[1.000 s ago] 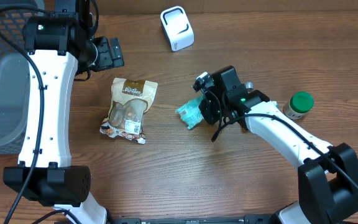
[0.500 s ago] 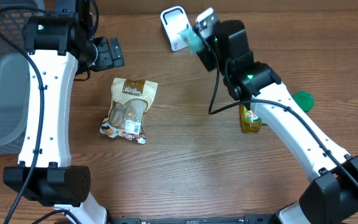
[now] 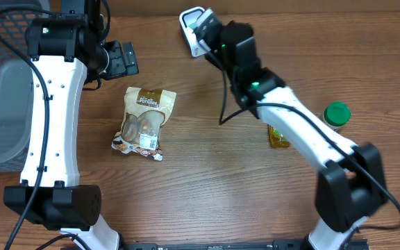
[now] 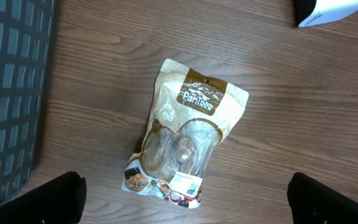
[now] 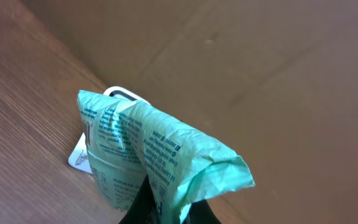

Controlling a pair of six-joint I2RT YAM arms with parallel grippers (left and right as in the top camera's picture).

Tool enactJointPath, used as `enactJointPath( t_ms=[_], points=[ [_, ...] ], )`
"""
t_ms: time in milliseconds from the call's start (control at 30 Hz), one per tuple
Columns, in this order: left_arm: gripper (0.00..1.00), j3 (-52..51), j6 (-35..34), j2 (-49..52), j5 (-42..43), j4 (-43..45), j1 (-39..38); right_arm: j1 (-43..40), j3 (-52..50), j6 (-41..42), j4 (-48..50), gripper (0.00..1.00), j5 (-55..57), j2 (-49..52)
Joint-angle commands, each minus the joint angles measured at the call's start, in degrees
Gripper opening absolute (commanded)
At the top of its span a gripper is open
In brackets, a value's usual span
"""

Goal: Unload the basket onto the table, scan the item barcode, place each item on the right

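**ITEM 1: GREEN PACKET, PRESENTED AT SCANNER**

Location: crinkled green plastic packet [image 5: 148, 155], held clear of the brown wooden table [image 3: 207, 194], just beside the white box-shaped barcode scanner [image 3: 188, 24] at the far edge.

Right end effector [image 5: 163, 208]: pressed together, pinching the packet's lower edge.

Left end effector [image 3: 127, 59]: spread wide, empty, near the tan printed snack pouch [image 3: 144, 121].

Handling: probably best to turn the printed face flat toward the scanner window, hold it steady and keep creases off the code.

Not determinable: no barcode is legible among the fine print. From overhead the arm covers the packet. The scanner window is mostly hidden, and only its top edge with the white rim and 1 white corner show from the right wrist.
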Motion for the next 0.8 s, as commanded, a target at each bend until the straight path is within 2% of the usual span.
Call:
enactJointPath(
  t_ms=[0,200,400,767],
  points=[
    [0.99,0.85,0.63,0.09,0.28,0.22,-0.37,0.83,1.49,-7.17,5.35,0.04,3.52,2.89],
    [1.0,0.85,0.63,0.09,0.28,0.22,-0.37,0.92,1.49,-14.86,16.55,0.04,4.94,8.17],
    [0.99,0.85,0.63,0.09,0.28,0.22,-0.37,0.9,1.51,-17.18,25.11,0.04,4.81,12.33],
    [1.0,0.85,0.63,0.09,0.28,0.22,-0.37,-0.59,9.11,-18.64,26.08,0.03,2.95,18.16]
  ],
)
